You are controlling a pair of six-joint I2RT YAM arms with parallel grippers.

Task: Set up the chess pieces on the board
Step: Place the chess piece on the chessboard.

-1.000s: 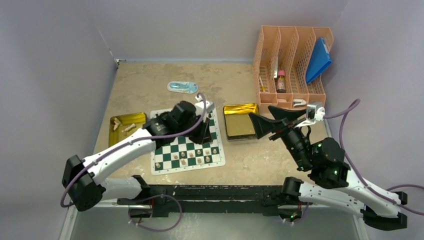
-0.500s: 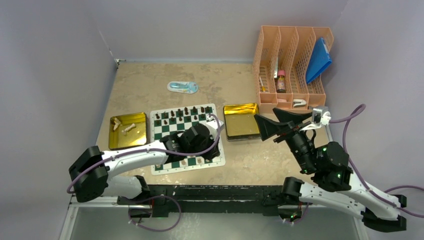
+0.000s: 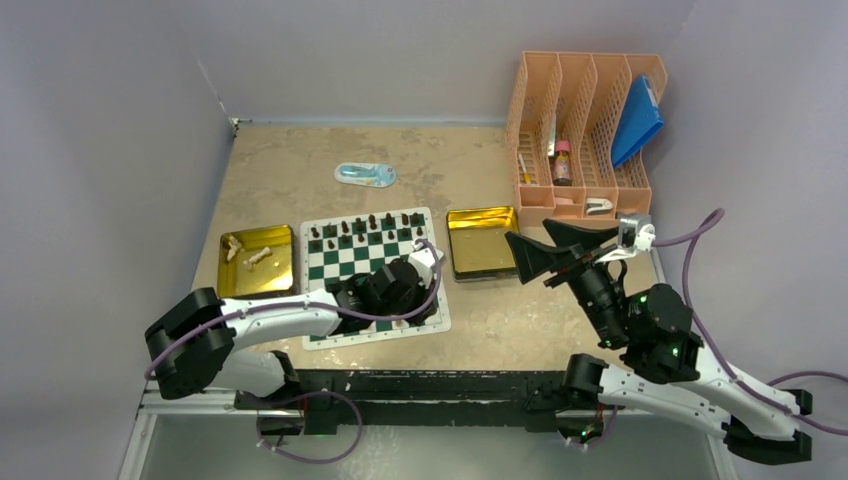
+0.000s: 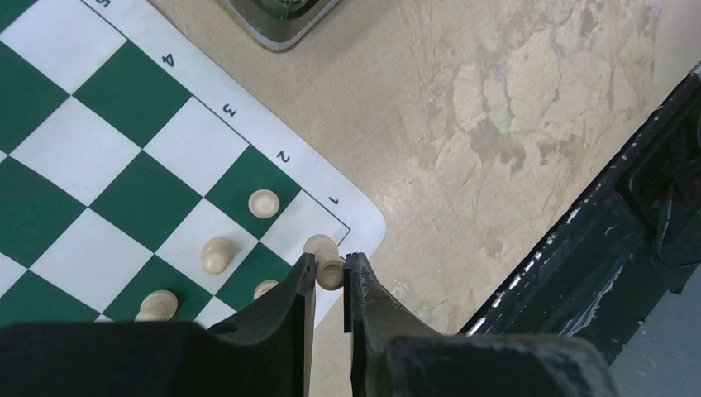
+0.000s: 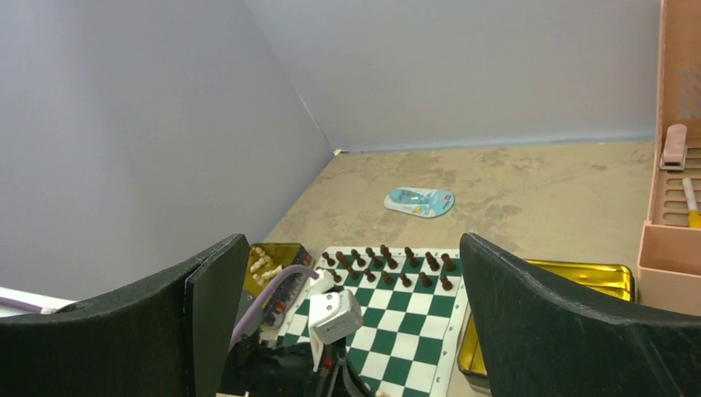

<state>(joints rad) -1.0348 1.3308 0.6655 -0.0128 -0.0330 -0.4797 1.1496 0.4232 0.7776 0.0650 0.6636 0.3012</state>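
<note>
The green-and-white board (image 3: 372,262) lies mid-table. Dark chess pieces (image 3: 366,226) fill its two far rows, also seen in the right wrist view (image 5: 388,261). Several cream pieces (image 4: 216,255) stand on the near rows. My left gripper (image 4: 329,265) hangs over the board's near right corner, shut on a cream piece (image 4: 331,273) that is tilted between the fingers above the corner square. The left arm (image 3: 392,287) covers the near rows from above. Beside the right tray, my right gripper (image 3: 546,246) is raised and wide open, holding nothing.
A gold tray (image 3: 281,270) left of the board holds loose cream pieces (image 3: 248,254). Another gold tray (image 3: 480,244) sits right of the board. An orange file rack (image 3: 585,120) stands at the back right. A small blue packet (image 3: 365,174) lies behind the board.
My left arm has come down towards the board's near right corner, uncovering the dark rows. The right gripper has shifted slightly and stays open.
</note>
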